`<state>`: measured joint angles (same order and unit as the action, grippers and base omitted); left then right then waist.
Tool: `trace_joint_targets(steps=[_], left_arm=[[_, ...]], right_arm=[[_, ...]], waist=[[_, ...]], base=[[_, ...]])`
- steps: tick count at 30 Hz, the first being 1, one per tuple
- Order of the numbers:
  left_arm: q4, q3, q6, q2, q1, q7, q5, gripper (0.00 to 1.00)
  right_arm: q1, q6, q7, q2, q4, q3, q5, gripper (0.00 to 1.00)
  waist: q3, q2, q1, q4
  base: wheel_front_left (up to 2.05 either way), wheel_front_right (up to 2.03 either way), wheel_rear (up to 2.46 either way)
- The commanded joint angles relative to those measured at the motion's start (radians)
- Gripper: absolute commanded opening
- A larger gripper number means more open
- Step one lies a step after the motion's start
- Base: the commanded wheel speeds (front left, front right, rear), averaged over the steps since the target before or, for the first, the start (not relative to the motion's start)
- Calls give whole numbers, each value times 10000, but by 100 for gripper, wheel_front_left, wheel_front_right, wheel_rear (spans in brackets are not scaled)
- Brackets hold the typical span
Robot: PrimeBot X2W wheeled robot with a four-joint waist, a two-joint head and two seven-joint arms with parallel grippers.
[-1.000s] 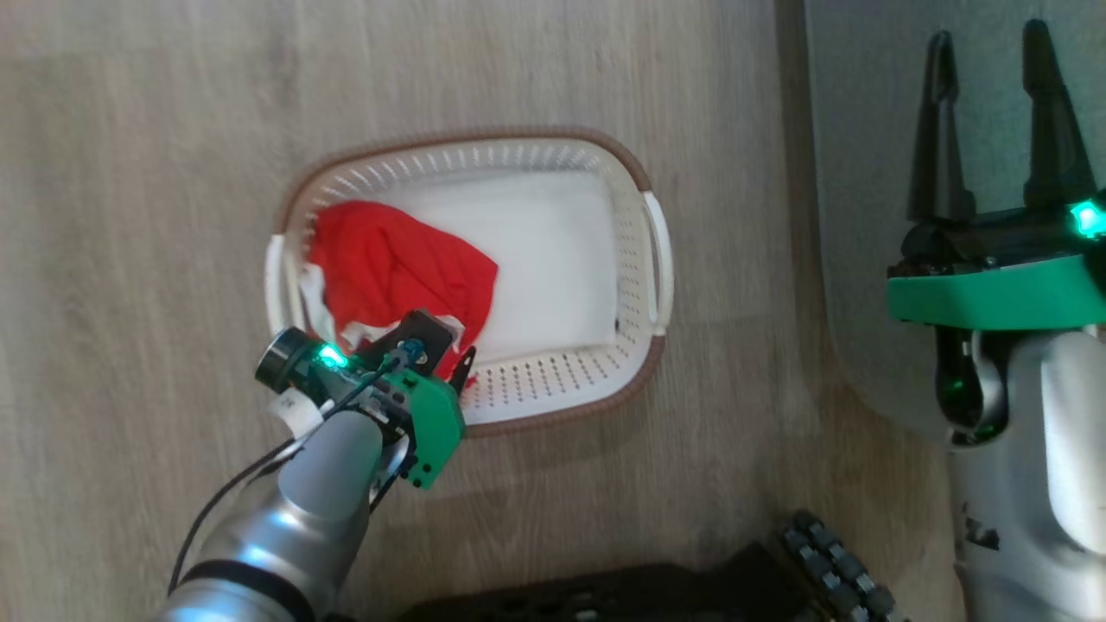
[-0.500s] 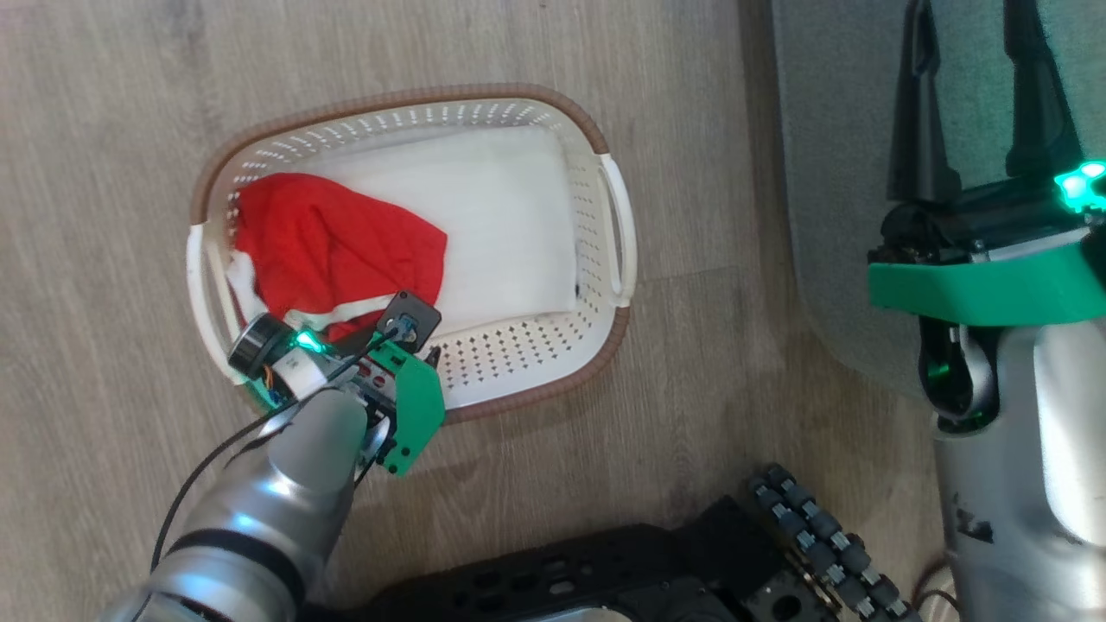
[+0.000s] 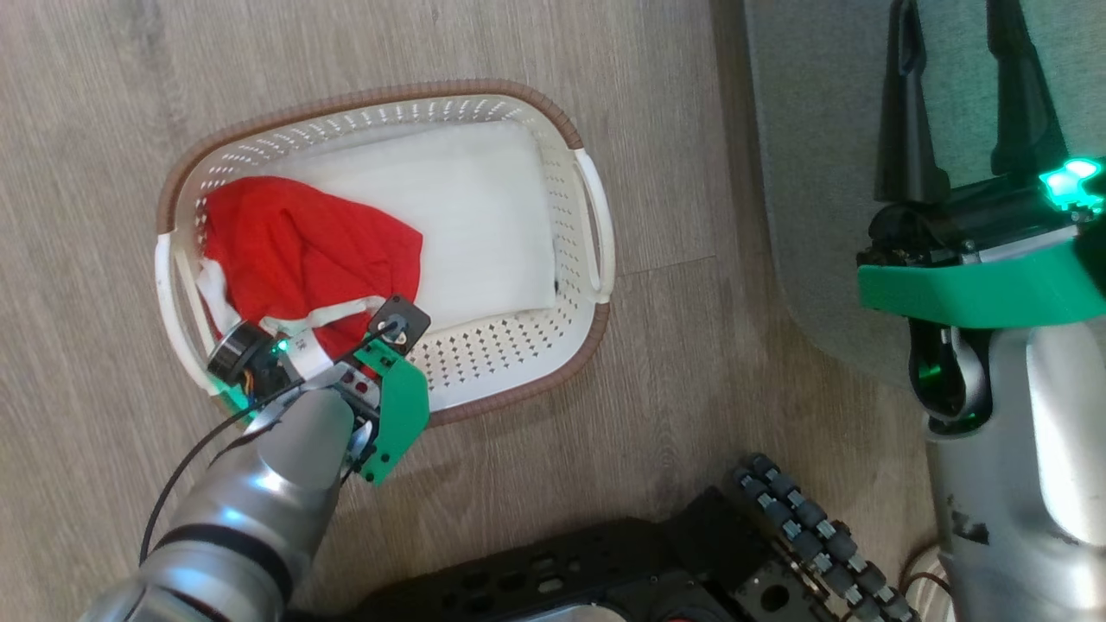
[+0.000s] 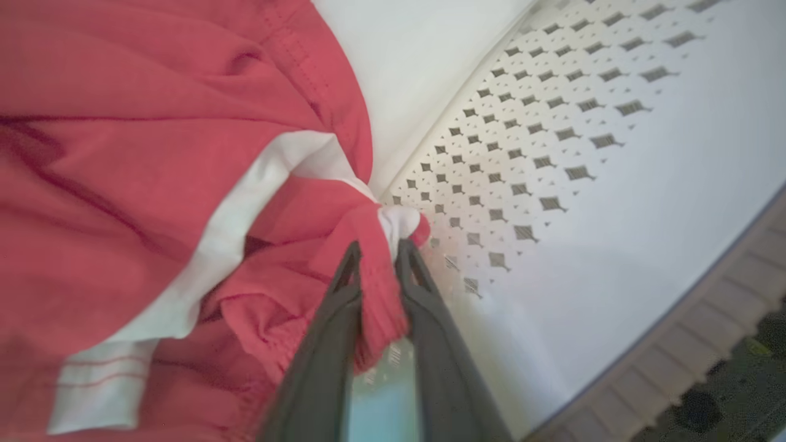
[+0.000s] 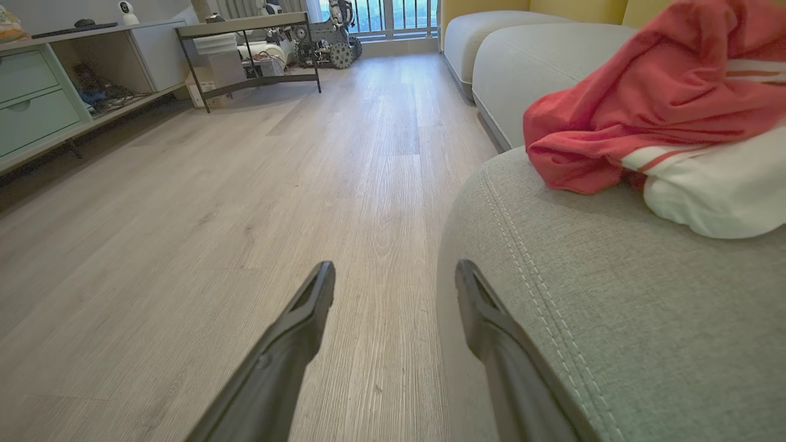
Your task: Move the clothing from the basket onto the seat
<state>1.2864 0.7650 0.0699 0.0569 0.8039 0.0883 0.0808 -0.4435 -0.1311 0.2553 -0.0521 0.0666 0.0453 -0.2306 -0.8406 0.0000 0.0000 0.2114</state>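
Whole head frame is shifting versus a second ago: that's the camera moving, not the basket (image 3: 518,389). Left gripper (image 4: 376,252) is going from wide open to pinching, and its fingers are now clamping a fold of the red jersey (image 3: 302,250) by the basket's near wall. The jersey is lying in the basket's left end on the white liner (image 3: 484,225). Right gripper (image 5: 394,270) is hanging spread and empty at the seat (image 5: 583,307) edge. Another red-and-white jersey (image 5: 645,104) is lying on the seat. Pale wood-plank floor (image 5: 215,215) is running open toward a drawer cabinet (image 5: 37,92) and a low table (image 5: 245,31). Basket is sitting near the seat corner, bare floor between.
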Motion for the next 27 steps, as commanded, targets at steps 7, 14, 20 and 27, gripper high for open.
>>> trace_joint_targets(steps=[7, 14, 20, 27], left_arm=[[-48, -121, -146, 150, -143, -309, 147, 0], [-289, -186, -105, 37, -267, -1229, 480, 0], [-771, -416, 103, -50, -526, -2086, 1144, 0], [-2172, -235, 321, -63, -886, -2397, 2314, 0]], right_arm=[[88, 4, 65, 18, 145, 120, -96, 100], [283, 4, 65, 18, -234, -55, 33, 100], [610, 4, 65, 18, -792, -243, 256, 100], [1196, 4, 65, 18, -1447, -463, 527, 100]], waist=[[436, 0, 0, -42], [1534, 0, 0, -347], [2916, 0, 0, -732], [4701, 0, 0, -1217]], base=[[0, 0, 0], [0, 0, 0], [0, 0, 0], [0, 0, 0]])
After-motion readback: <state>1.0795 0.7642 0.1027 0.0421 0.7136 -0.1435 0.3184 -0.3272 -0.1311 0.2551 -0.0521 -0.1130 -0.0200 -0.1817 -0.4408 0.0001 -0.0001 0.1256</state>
